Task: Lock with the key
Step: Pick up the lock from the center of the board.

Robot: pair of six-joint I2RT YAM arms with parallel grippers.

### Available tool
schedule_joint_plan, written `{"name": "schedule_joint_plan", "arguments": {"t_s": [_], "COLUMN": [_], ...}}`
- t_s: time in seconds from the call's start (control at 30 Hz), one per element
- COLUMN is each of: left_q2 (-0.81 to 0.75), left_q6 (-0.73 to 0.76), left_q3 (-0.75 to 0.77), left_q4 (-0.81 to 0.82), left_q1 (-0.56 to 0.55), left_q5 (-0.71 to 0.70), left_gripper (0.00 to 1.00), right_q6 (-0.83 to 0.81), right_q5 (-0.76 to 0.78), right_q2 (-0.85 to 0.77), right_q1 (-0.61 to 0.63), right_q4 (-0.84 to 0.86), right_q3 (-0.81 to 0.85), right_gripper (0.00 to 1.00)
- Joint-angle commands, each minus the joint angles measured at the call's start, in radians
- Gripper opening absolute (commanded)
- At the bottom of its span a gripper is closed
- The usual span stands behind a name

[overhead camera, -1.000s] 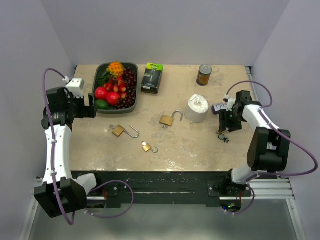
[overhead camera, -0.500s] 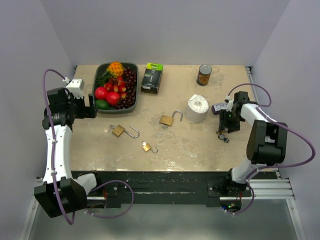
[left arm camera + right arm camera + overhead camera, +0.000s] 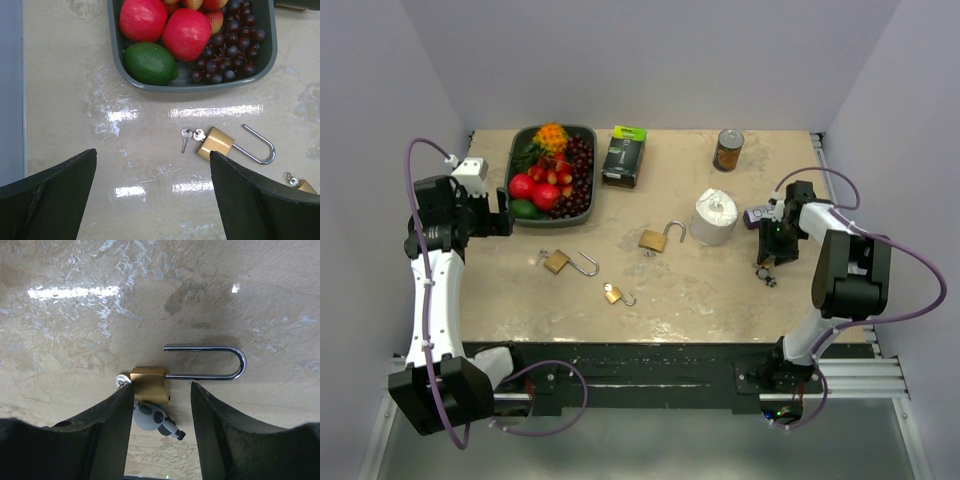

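My right hand (image 3: 160, 390) hangs low over the small brass padlock (image 3: 149, 384) near the right edge of the desk (image 3: 720, 300). Its two fingers are apart and straddle the lock's body without touching it, so I judge this to be the reaching step, with nothing gripped yet. The padlock's curved steel shackle (image 3: 215, 362) is swung open, and the grey-headed key (image 3: 152, 418) lies at the end of the body, seemingly in the keyhole, though I cannot be sure it is seated. Next I would need to lower, close squarely on the brass body, then get the shackle pressed home and the key turned, which probably calls for my other arm. My left hand (image 3: 152, 155) hovers near the left edge, fingers wide apart and holding nothing. Its camera shows a second brass padlock (image 3: 216, 142) with small keys, just short of the grey plastic tray of fruit (image 3: 200, 88). The overhead camera places both arms but shows my target only as a dark speck; only the right wrist camera reveals the open shackle.
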Motion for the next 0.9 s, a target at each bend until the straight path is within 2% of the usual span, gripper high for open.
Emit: {"name": "schedule_joint_plan", "arguments": {"t_s": [0.0,0.1,0.13,0.2,0.4,0.7,0.8,0.83,0.87], "left_q2": [-0.009,-0.006,-0.006,0.000,0.007,0.006,0.001,0.001,0.003], "left_q6": [-0.025,-0.025,-0.026,-0.025,-0.032,-0.028,-0.020,-0.015,0.009], "left_q3": [-0.002,0.000,0.000,0.000,-0.005,0.009,0.016,0.021,0.036], "left_q4": [0.040,0.043,0.043,0.043,0.048,0.046,0.039,0.030,0.019], "left_q1": [-0.005,-0.005,-0.005,-0.005,-0.005,-0.005,-0.006,-0.005,-0.006], "left_q5": [-0.004,-0.006,-0.006,-0.007,-0.004,-0.006,0.016,0.052,0.083], "left_gripper": [0.99,0.99,0.99,0.99,0.99,0.99,0.99,0.99,0.99], "right_q6": [-0.005,-0.014,-0.023,-0.029,-0.035,-0.040,-0.063,-0.092,-0.109], "right_q5": [0.015,-0.001,-0.011,-0.018,-0.025,-0.015,-0.026,-0.041,-0.054], "right_q2": [0.021,0.027,0.026,0.026,0.000,0.014,-0.022,-0.031,-0.040], "right_q1": [-0.001,0.000,0.000,0.000,0.000,0.000,0.000,0.000,0.000], "right_q4": [0.015,0.009,0.006,0.000,0.003,-0.013,-0.029,-0.037,-0.058], "right_q3": [0.033,0.035,0.035,0.033,0.027,0.038,0.052,0.066,0.075], "right_gripper": [0.52,0.56,0.61,0.63,0.59,0.30,0.17,0.05,0.00]}}
